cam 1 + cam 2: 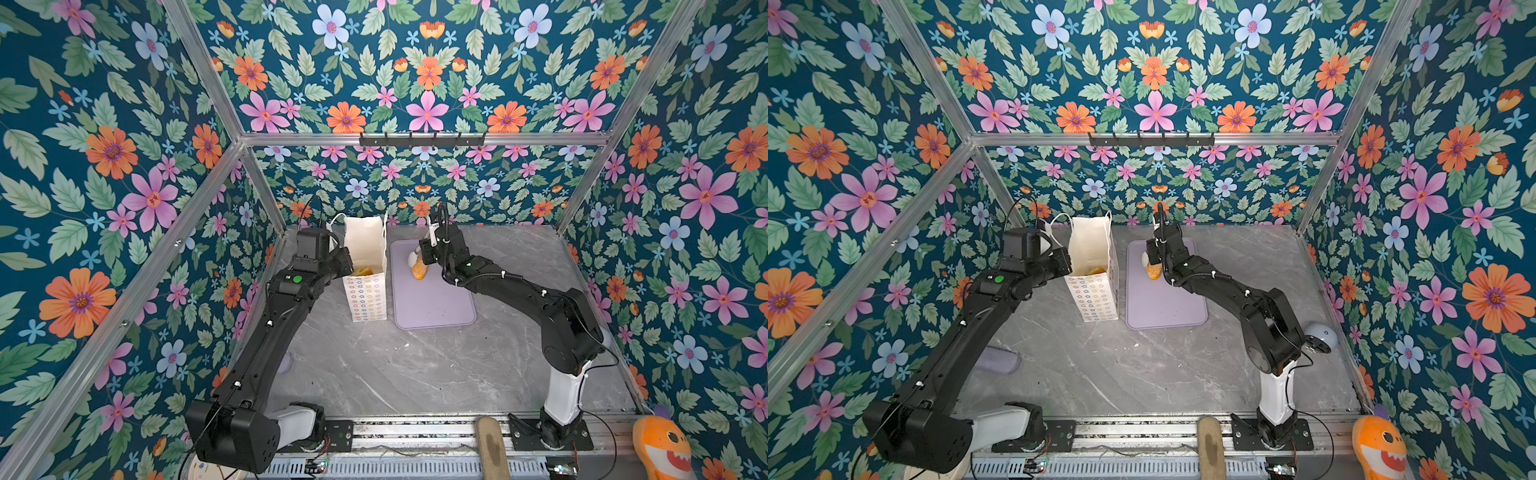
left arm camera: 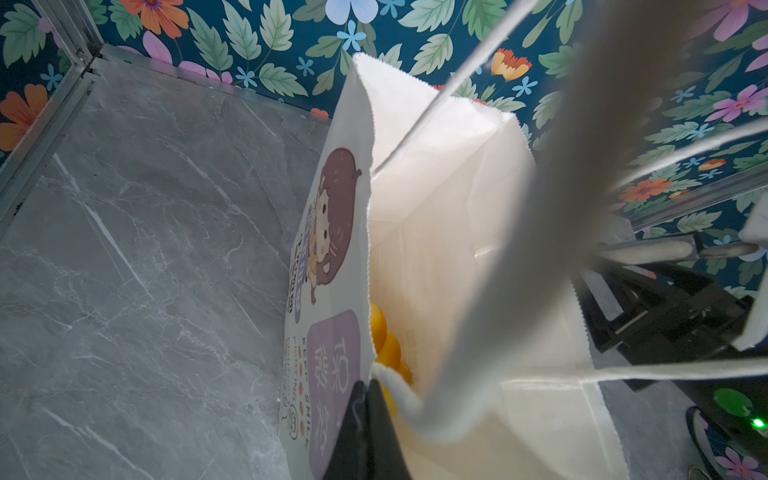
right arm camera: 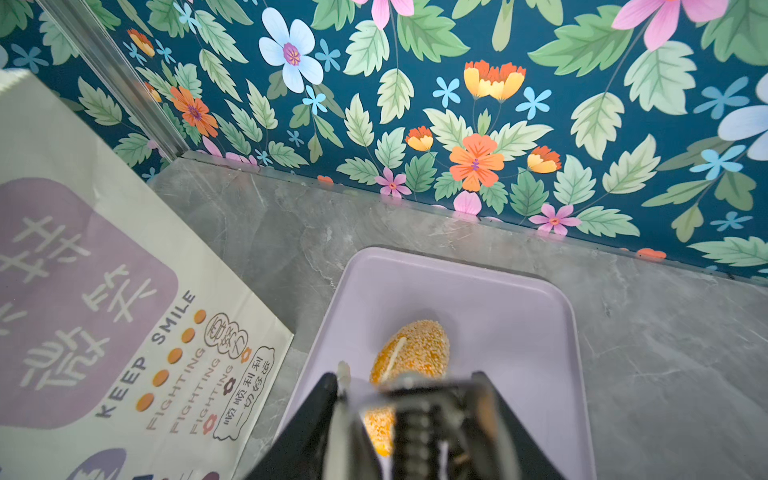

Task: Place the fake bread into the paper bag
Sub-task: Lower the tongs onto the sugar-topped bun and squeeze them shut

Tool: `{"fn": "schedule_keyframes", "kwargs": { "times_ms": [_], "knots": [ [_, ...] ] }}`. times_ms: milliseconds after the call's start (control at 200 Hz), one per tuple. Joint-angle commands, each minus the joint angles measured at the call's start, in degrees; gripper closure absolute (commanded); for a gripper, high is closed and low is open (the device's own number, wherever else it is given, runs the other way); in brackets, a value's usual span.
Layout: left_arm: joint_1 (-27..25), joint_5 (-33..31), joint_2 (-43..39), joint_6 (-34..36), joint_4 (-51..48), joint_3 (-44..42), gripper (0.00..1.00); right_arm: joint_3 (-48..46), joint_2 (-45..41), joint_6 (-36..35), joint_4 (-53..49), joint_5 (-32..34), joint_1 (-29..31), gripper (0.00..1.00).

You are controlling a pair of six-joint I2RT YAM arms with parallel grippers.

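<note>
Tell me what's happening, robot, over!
Left hand shut on paper bag rim. Right hand open over seeded roll on purple tray. Other bread already in bag. Nothing between roll and bag.

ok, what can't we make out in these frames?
- Bread in the paper bag: only an orange patch shows; bag walls (top views) and the blurred cord handle (left wrist view) hide the count.
- Left end effector: behind its own wrist in both top views.
- Right end effector: whether it touches the seeded roll; blurred close-up in its wrist view, arm covers it from above.
- Lavender object: top view, half under left arm.
</note>
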Motion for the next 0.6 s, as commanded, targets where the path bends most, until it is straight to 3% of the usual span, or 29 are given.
{"fn": "schedule_keyframes", "kwargs": {
  "times_ms": [0, 595],
  "knots": [
    [0.1, 0.0, -0.3, 0.3, 0.4, 0.1, 1.0, 0.5, 0.7, 0.5, 1.8, 1.6, 0.1, 0.49],
    [0.1, 0.3, -0.2, 0.4, 0.4, 0.0, 1.0, 2.5, 4.4, 2.1, 2.6, 1.3, 0.1, 0.49]
  ]
}}
